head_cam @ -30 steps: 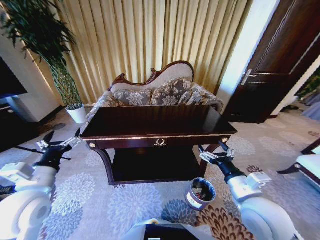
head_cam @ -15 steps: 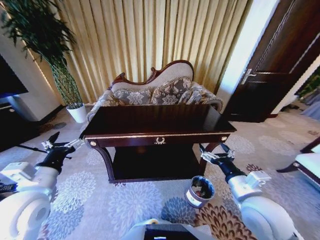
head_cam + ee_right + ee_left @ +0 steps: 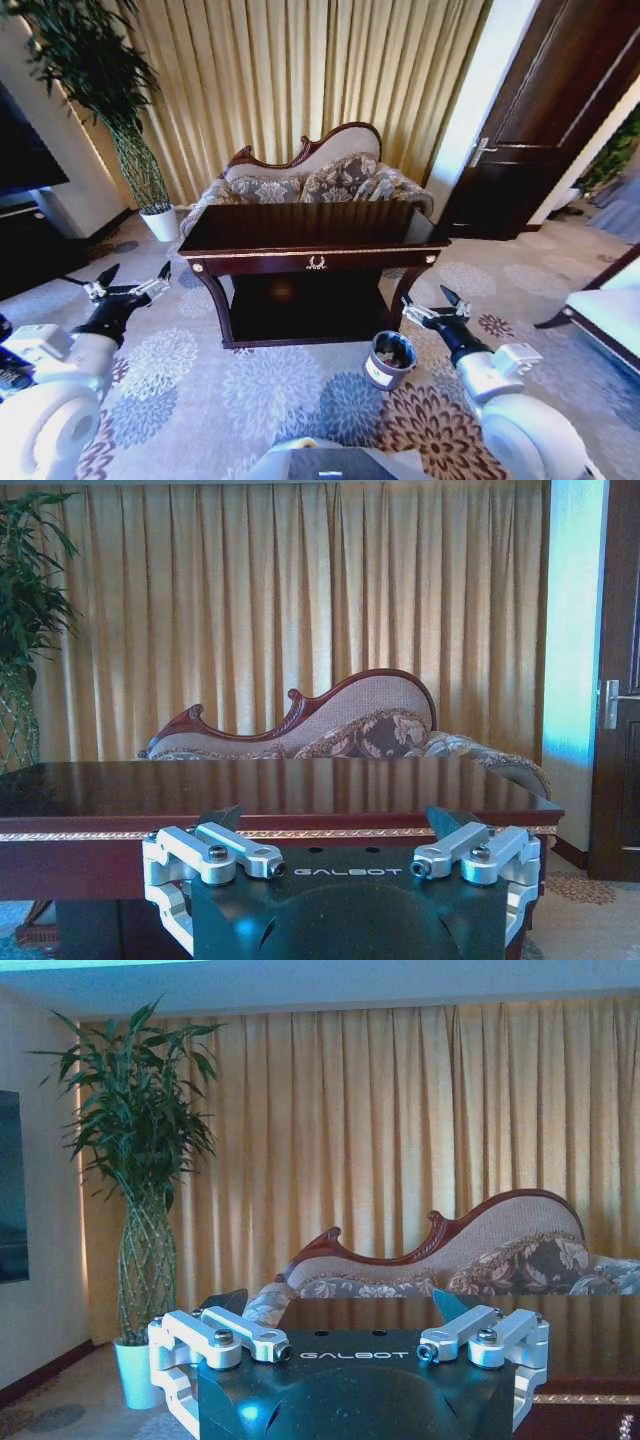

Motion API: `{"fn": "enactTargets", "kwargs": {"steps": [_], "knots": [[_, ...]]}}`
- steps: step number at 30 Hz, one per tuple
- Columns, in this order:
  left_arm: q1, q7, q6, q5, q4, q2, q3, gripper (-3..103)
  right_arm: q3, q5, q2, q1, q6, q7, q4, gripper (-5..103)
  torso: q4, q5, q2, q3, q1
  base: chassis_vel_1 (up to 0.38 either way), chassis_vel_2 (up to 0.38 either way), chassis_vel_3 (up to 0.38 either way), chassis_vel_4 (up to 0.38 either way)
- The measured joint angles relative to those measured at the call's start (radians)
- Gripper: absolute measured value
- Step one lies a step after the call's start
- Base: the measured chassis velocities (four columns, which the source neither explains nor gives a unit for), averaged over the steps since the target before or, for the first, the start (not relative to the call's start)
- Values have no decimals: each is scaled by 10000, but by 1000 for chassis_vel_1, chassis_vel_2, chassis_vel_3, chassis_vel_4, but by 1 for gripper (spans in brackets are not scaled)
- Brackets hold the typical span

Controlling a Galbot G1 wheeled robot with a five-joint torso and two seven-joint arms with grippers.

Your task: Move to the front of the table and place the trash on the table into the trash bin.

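The dark glossy table with a gold emblem on its drawer stands ahead in front of the sofa; it also shows in the left wrist view and the right wrist view. Its top looks bare, and the trash is out of view. The small round trash bin sits on the carpet by the table's front right leg, with bits inside that I cannot make out. My left gripper is open, left of the table. My right gripper is open, just right of the bin.
A floral sofa stands behind the table before gold curtains. A tall plant in a white pot is at the back left, a dark cabinet on the left, a dark door on the right. Patterned carpet lies open in front.
The whole picture has shifted: the table, sofa and bin look smaller and farther off, so the camera has drawn back. Both arms hold the same open pose.
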Motion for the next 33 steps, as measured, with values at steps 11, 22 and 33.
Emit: {"fn": "enactTargets", "kwargs": {"steps": [11, 22, 33], "knots": [[38, -12, -17, 0, 5, -29, -18, 100, -12, -145, 15, -110, 45, -2, -8, 100, 2, -1, -1, 0, 3, 146, -143, -138, 141], [14, -19, -26, 4, 5, 0, 30, 100, -49, -165, 87, -105, 59, -5, -15, 100, 2, 0, 0, 0, 2, 170, -156, -174, 154], [-3, -16, -33, 1, 6, 78, 66, 100, 45, -54, -7, -9, 109, -9, -18, 100, 2, 1, -2, 0, 4, 144, -155, -159, 158]]}}
